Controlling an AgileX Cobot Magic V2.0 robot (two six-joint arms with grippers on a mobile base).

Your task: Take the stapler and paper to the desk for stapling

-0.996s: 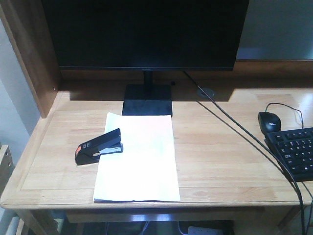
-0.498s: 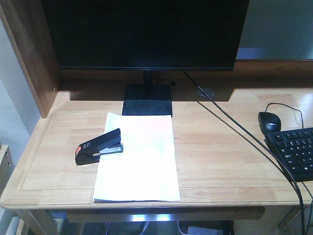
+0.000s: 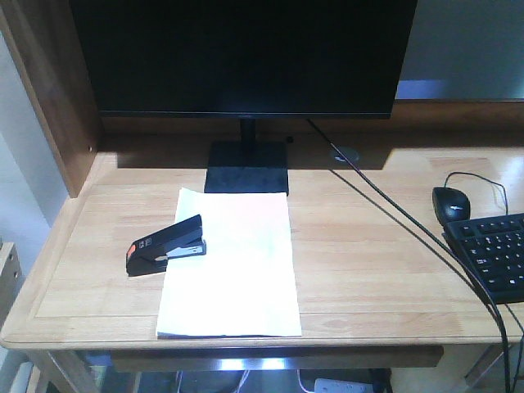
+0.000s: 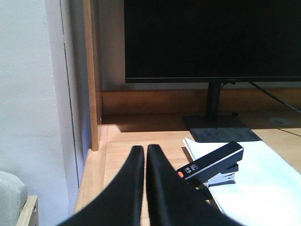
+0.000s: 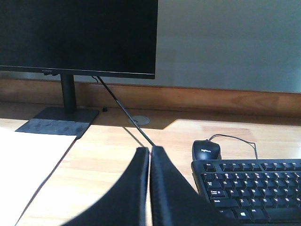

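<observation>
Nothing moved: stapler [image 3: 165,246] lies diagonally across paper's [image 3: 231,266] left edge, orange end front-left; both grippers clenched empty.

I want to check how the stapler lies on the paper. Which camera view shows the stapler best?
The exterior front-facing view: the small black stapler with the orange-red end tab shows whole from above, lying across the left edge of the large white paper sheet. The left wrist view shows it low and side-on, partly behind the shut left claw. The right wrist view misses it.

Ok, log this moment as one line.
stapler lying across paper left edge | paper flat on desk | left end effector shut, empty | right end effector shut, empty
</observation>
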